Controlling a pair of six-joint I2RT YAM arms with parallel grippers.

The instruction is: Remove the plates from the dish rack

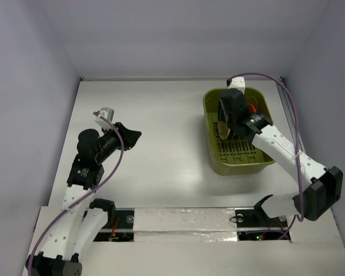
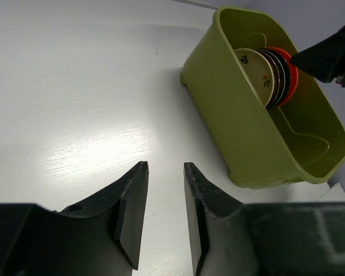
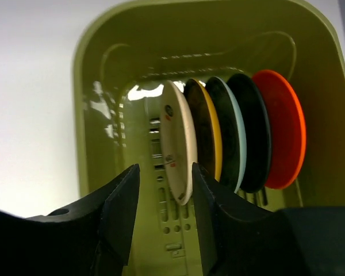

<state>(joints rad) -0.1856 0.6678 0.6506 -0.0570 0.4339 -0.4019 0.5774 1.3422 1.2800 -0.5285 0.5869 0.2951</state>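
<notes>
Plates [image 3: 241,135] all on edge in dish rack [image 1: 241,168], upper right of overhead frame; none unloaded yet. Right gripper [image 3: 165,172], jaws apart and empty, poised before cream-backed plate [image 3: 175,144]; left gripper [image 2: 165,167], likewise parted and empty, over table [image 2: 75,86].

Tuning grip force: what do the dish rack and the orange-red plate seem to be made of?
Dish rack: looks like moulded olive plastic, given its rounded corners and soft sheen. Orange-red plate: hard and smooth with an even colour, so glazed ceramic or melamine; the look leaves that open.
</notes>
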